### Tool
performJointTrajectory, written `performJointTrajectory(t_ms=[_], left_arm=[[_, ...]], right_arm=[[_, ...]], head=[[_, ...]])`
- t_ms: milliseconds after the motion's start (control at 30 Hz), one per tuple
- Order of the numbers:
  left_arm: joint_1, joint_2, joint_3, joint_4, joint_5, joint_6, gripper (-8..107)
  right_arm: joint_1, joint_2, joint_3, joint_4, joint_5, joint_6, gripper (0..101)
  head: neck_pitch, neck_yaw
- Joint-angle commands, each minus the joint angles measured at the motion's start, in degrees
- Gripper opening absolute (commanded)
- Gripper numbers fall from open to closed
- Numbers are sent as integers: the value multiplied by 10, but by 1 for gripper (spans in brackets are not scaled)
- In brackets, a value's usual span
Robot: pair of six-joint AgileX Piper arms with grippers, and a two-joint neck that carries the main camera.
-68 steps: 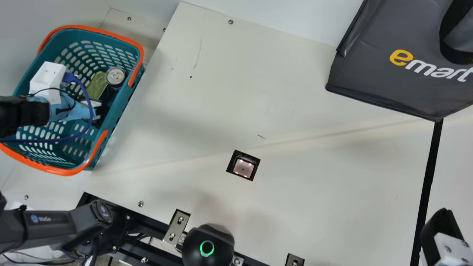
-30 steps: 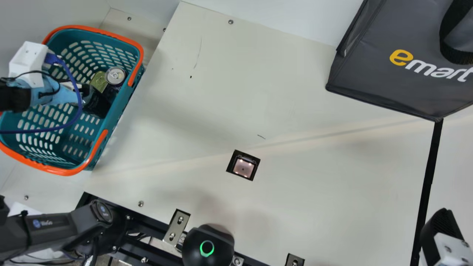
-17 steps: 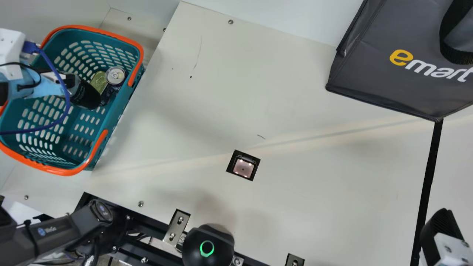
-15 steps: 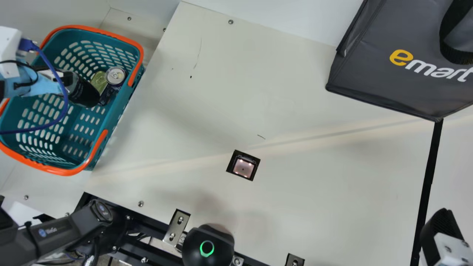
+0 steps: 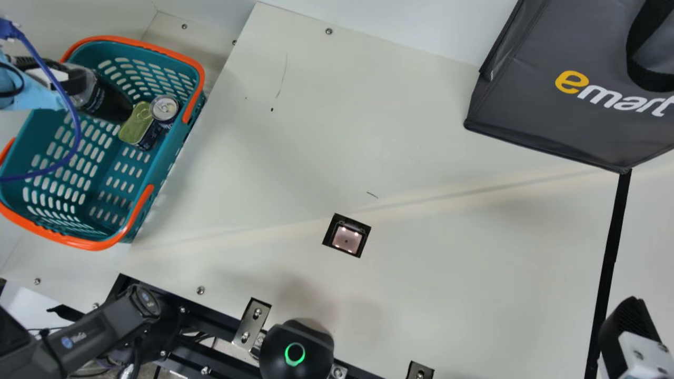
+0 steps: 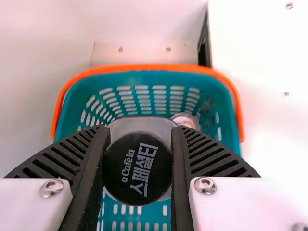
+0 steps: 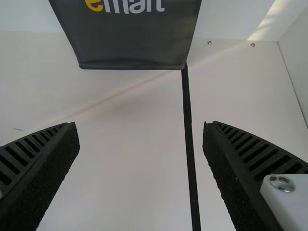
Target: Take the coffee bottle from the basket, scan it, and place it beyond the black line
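In the main view my left gripper (image 5: 71, 79) is at the upper left, over the teal basket (image 5: 139, 205), shut on the dark coffee bottle (image 5: 108, 101), which slants with its far end above the cans. The left wrist view shows the bottle's black cap (image 6: 137, 168) between the pads of my left gripper (image 6: 137, 163), with the basket beyond. My right gripper (image 5: 626, 321) is at the lower right by the black line (image 5: 611, 252). In the right wrist view, my right gripper (image 7: 140, 139) stands open above the table, its fingers on either side of the line (image 7: 189, 130).
A green-topped can (image 5: 138, 123) and a round silver-topped can (image 5: 164, 108) stand in the basket. The square scanner window (image 5: 347, 238) lies mid-table. A dark grey bag (image 5: 558, 121) occupies the back right, and the black neck base (image 5: 296, 350) is at the front edge.
My left gripper has moved up and to the left in the main view, drawing the bottle away from the cans' side; more of the green-topped can is exposed. The right arm has kept still.
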Motion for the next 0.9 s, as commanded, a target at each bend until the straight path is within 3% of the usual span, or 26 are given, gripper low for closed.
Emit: performJointTrajectory(t_ms=[0,433,867], left_arm=[[-3,-5,-12,-2,17,-2,10],[-43,-47,-51,-14,89,-14,10],[-143,-99,-34,-2,102,-34,10]], right_arm=[[0,0,0,0,0,0,91],[0,0,0,0,0,0,91],[0,0,0,0,0,0,91]], head=[[-15,1],[-15,1],[-15,1]])
